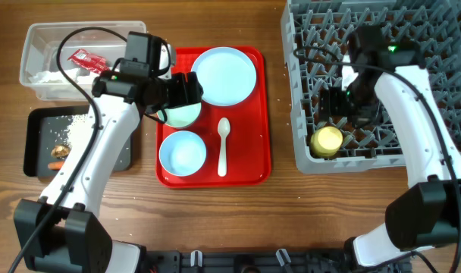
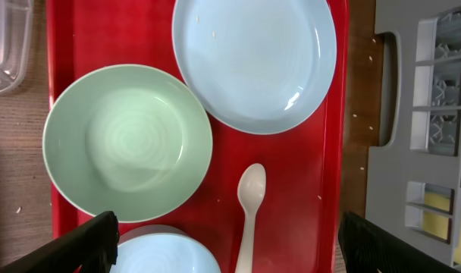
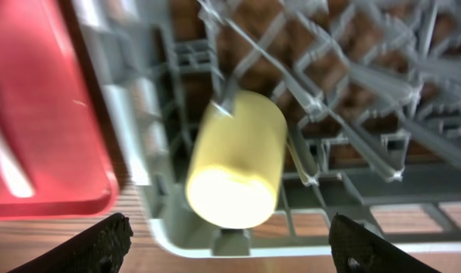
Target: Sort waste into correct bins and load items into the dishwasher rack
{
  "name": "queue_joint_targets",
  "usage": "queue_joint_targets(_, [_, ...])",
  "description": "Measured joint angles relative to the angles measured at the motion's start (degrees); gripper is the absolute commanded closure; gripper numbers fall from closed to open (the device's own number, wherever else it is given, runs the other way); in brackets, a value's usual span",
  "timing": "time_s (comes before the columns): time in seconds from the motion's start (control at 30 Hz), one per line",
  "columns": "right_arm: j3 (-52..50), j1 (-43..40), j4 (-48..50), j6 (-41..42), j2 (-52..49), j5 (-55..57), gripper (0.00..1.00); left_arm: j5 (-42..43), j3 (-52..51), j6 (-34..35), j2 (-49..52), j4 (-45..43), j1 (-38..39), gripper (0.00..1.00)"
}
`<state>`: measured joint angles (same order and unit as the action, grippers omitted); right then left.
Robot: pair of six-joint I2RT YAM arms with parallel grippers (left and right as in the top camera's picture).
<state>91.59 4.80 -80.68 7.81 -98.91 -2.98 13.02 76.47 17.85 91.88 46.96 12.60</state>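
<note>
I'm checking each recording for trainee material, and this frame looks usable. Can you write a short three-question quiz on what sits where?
1. Count: how many items lie on the red tray?
2. True or false: the yellow cup is inside the dishwasher rack.
3. The red wrapper lies in: A) the clear tub; B) the dishwasher rack; C) the red tray.

Key
1. Four: the plate, the mint bowl, the second bowl and the spoon.
2. True.
3. A.
</note>
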Motion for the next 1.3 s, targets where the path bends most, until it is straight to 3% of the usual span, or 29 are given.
queue_joint_targets(0.23, [5.3,1.6,2.4,-2.1,1.6,-7.3,0.16,-5.1,0.0,-0.2,0.0,0.2,4.8,0.06])
queue_joint_targets(0.47, [5.3,10.8,18.0,2.1,1.5,-12.0,0.18,-9.4,0.0,-0.2,0.0,0.3,6.3,0.05])
queue_joint_targets(0.6, [5.4,16.8,29.2,7.6,0.8,-8.8,0.18,-11.1,0.0,-0.2,0.0,0.9,6.3,0.05])
queue_joint_targets(0.8, [5.8,19.3,40.2,14.1,-13.6,-4.4,0.23,-12.4,0.0,-0.2,0.0,3.9,2.5,0.03])
queue_joint_targets(0.93, [5.7,19.3,42.1,15.5,-23.7,-3.8,0.32,-12.8,0.0,-0.2,0.0,4.1,1.0,0.02])
queue_joint_targets(1.07, [5.7,19.3,42.2,16.0,-27.5,-2.2,0.42,-12.8,0.0,-0.2,0.0,4.1,1.0,0.01])
queue_joint_targets(1.3, [5.7,19.3,42.6,16.2,-28.5,0.3,0.44,-12.8,0.0,-0.2,0.0,4.1,1.0,0.01])
